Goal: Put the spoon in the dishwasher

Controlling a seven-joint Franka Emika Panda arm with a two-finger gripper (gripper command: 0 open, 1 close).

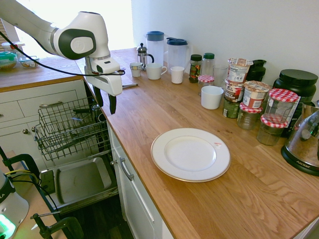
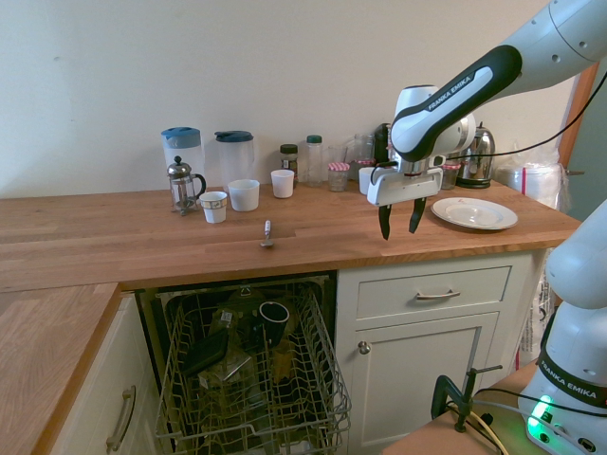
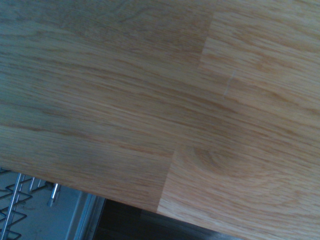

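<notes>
"Nearest us is the dishwasher's pulled-out grey wire rack (image 2: pixel 251 432), with a dark mug (image 2: pixel 274 320) inside. Where's the spoon?"

"Up on the brown wooden bench (image 2: pixel 95 227), just above the rack: that small, slim silver spoon (image 2: pixel 267 233), flat and on its own, near the white mug (image 2: pixel 244 195)."

"Which way does it point?"

"Crosswise: its long axis runs from the bench's front edge toward the wall. I take the end nearer the edge for the bowl."

"And the black fingers (image 2: pixel 416 216)?"

"Apart, nothing between them. They hang over the front of the bench, between the spoon and the round white plate (image 2: pixel 474 212)."

"So the one white arm has to travel away from the plate?"

"Yes, along the bench toward the mugs, and a little toward the wall, I'd judge. Then down, with one finger each side of the handle."

"Any risk?"

"It's so thin and low that the fingers could scrape the wood or miss it."
</notes>
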